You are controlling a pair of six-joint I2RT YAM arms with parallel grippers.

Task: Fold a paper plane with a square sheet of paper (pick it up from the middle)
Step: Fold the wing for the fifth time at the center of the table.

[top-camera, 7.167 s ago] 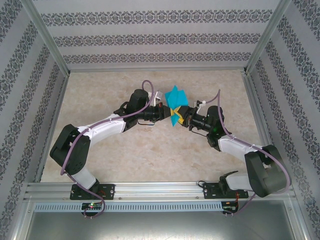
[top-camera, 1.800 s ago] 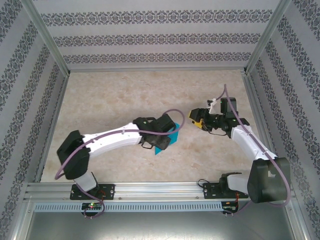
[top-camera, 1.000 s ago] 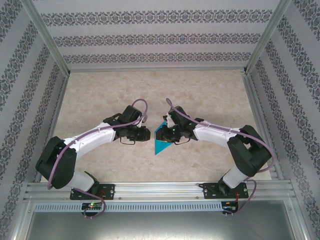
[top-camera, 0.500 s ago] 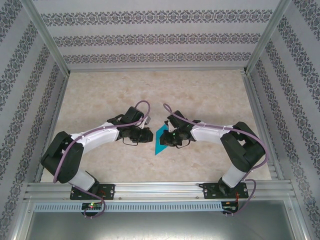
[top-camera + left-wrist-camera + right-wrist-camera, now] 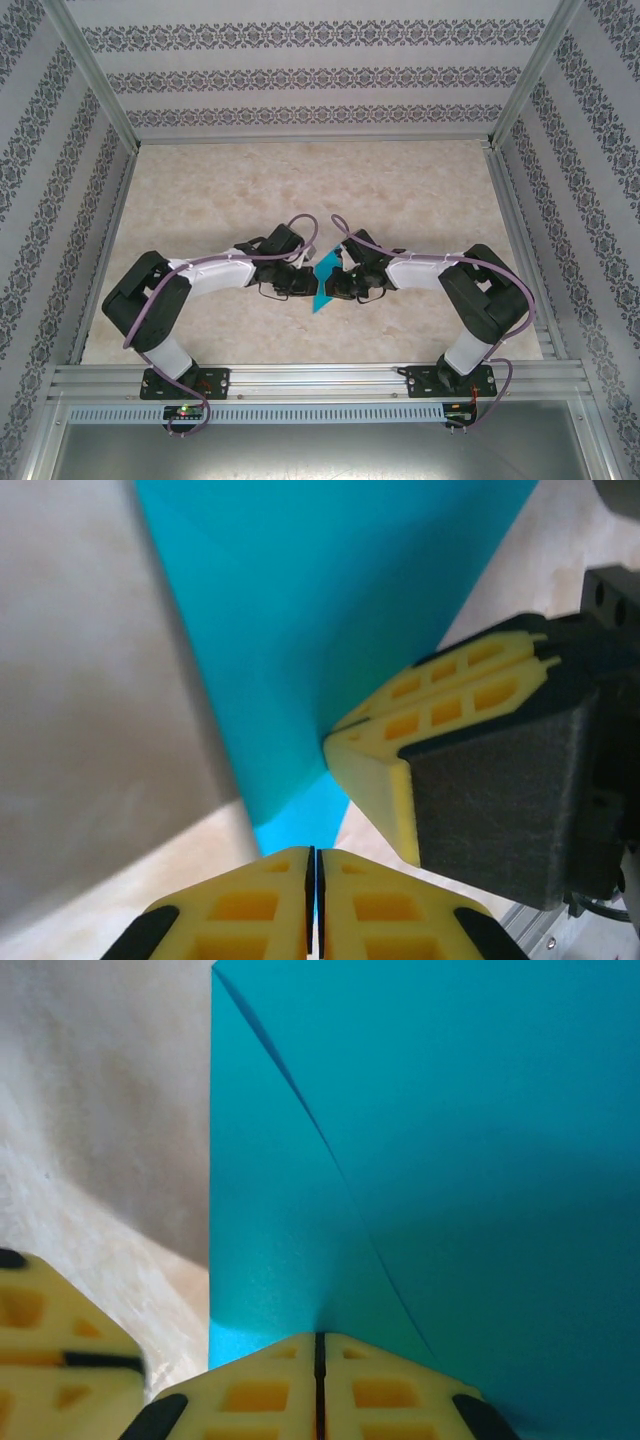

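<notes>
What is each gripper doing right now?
Left gripper: fingers closed, at the edge of the paper.
Right gripper: fingers closed, tips on the paper; pinch cannot be told.

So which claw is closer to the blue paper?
Right, barely. The right claw has its closed tips on the blue paper; the left claw, shut, has its tips at the opposite side.

No legible text, labels, brand marks or numbers anywhere. The paper [image 5: 450, 1140] is plain teal, unprinted. The walls [image 5: 320, 75] carry a repeating ornamental stripe pattern, not lettering.
</notes>
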